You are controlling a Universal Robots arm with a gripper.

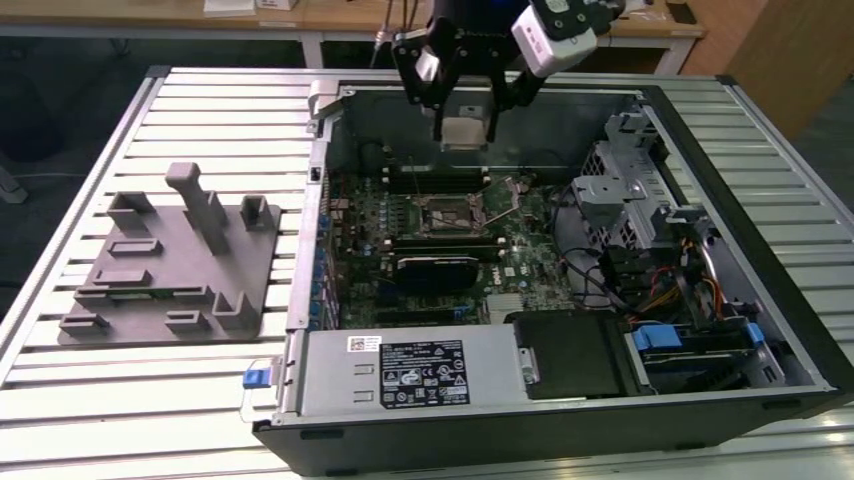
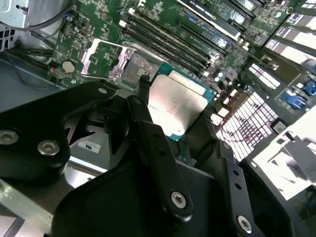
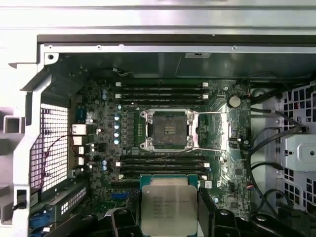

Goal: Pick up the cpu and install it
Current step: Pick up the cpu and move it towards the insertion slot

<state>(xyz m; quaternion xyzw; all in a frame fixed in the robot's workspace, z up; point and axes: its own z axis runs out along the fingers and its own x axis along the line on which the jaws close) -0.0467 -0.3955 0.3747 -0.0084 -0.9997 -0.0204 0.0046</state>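
My gripper (image 1: 463,133) hangs above the far part of the open computer case, shut on the cpu (image 1: 463,132), a small flat silver square. In both wrist views the cpu (image 2: 175,102) (image 3: 168,209) sits clamped between the black fingers (image 2: 158,148), its shiny top facing the camera. The black socket (image 1: 445,214) (image 3: 168,130) lies on the green motherboard with its metal frame and lever swung open, below and nearer the exterior camera than the held chip. The socket (image 2: 138,69) is bare inside.
The case wall (image 1: 320,200) rises on the exterior view's left of the motherboard. A grey plastic fixture block (image 1: 174,260) stands on the slatted table further left. Drive cage and cables (image 1: 641,230) crowd the right; a power supply (image 1: 400,375) fills the near end.
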